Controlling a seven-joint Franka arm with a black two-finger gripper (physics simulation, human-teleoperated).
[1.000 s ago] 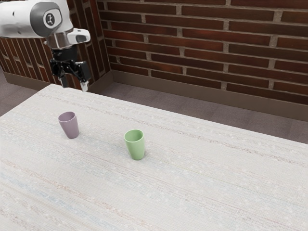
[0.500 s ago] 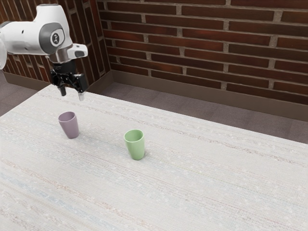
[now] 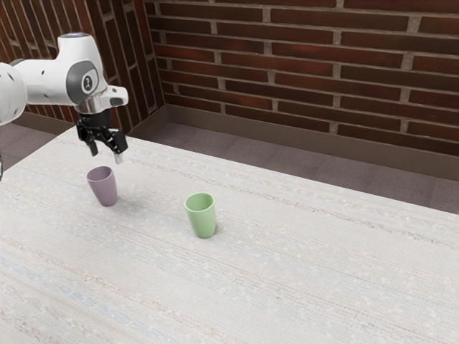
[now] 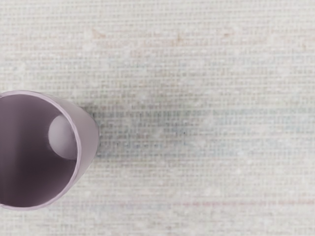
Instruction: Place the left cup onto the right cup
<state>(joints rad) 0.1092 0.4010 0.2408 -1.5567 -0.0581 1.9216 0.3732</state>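
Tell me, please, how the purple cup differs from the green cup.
Colour: the purple cup is pale mauve, the green cup light green. Place: the purple cup stands toward the exterior view's left and farther back; the green cup stands toward that view's right, nearer the camera. The open tool hangs just above the purple cup, away from the green cup. Both stand upright on the table, mouth up, apart, with the same tapered shape.

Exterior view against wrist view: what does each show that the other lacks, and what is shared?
Exterior view: the open end effector hovering by the purple cup, the green cup, the brick wall. Wrist view: the purple cup's inside, down to its pale bottom. Shared: the purple cup standing on the table.
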